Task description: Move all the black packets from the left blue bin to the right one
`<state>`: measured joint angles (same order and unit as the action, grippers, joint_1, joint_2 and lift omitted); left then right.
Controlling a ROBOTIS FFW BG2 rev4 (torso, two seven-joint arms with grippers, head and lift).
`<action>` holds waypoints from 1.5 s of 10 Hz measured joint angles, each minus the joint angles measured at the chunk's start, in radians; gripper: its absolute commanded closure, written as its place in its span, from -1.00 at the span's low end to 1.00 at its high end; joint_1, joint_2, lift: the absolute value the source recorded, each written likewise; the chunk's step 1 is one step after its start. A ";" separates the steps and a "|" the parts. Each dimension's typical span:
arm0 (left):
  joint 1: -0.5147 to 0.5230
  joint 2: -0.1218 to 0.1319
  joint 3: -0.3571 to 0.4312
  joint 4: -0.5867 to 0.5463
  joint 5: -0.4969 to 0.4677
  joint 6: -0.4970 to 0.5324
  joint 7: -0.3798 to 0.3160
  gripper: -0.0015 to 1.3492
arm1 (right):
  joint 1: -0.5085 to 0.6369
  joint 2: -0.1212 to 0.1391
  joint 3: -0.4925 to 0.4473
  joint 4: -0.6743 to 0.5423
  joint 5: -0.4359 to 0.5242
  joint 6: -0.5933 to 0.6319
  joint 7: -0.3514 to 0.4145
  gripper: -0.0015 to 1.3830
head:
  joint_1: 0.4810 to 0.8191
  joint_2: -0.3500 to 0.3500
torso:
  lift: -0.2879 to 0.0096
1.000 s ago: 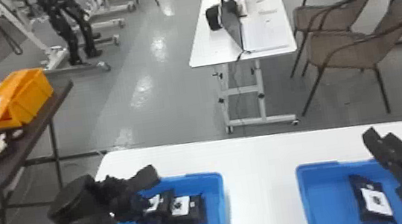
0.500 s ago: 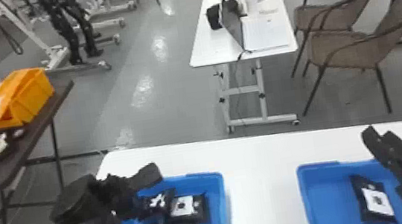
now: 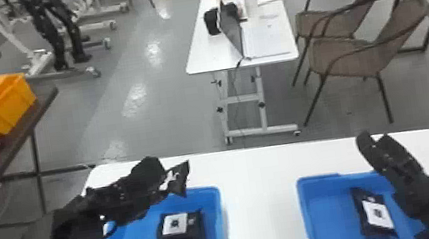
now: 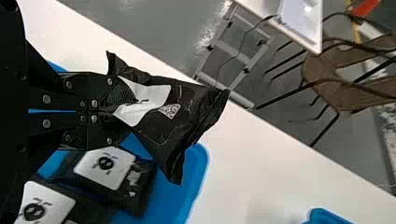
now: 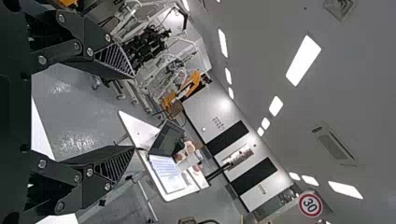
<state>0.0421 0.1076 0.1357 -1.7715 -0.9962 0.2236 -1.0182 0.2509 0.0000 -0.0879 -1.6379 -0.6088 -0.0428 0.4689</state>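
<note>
From where I'm standing, the left gripper [image 4: 117, 112] is clamping a black packet [image 4: 189, 109] by one end, its two fingers pinched together on the creased label. The packet is hanging up at the left bin's [image 3: 220, 216] far edge, its free end pointing away from the fingertips, out towards the middle of the white table [image 3: 259, 187]. So the right bin [image 3: 306, 212] is lying on the packet's free side, across that bare strip, and the coming move is, I'd say, a sideways carry over both facing rims. The right gripper [image 3: 375, 140] is nearer the goal, hanging over that bin's far edge with its fingers apart and empty; the loaded arm may be about to meet it and hand the packet over. Two packets are lying towards the left bin's right side; another packet [image 3: 377, 214] is resting in the right bin.
</note>
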 measured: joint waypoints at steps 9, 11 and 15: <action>-0.108 -0.045 -0.196 0.071 0.578 -0.092 0.204 0.71 | -0.145 0.000 0.107 0.004 0.041 0.006 0.037 -0.35 | 0.27 -0.13 | 0.94; -0.172 -0.062 -0.238 0.154 0.615 -0.102 0.204 0.71 | -0.168 0.000 0.167 0.000 0.036 0.004 0.037 -0.47 | 0.25 -0.12 | 0.94; -0.263 -0.071 -0.310 0.255 0.654 -0.103 0.204 0.71 | -0.186 0.000 0.231 -0.005 0.030 0.039 0.037 -0.49 | 0.19 -0.13 | 0.94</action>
<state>-0.2206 0.0369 -0.1743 -1.5162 -0.3425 0.1205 -0.8145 0.0653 0.0000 0.1436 -1.6431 -0.5788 -0.0039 0.5062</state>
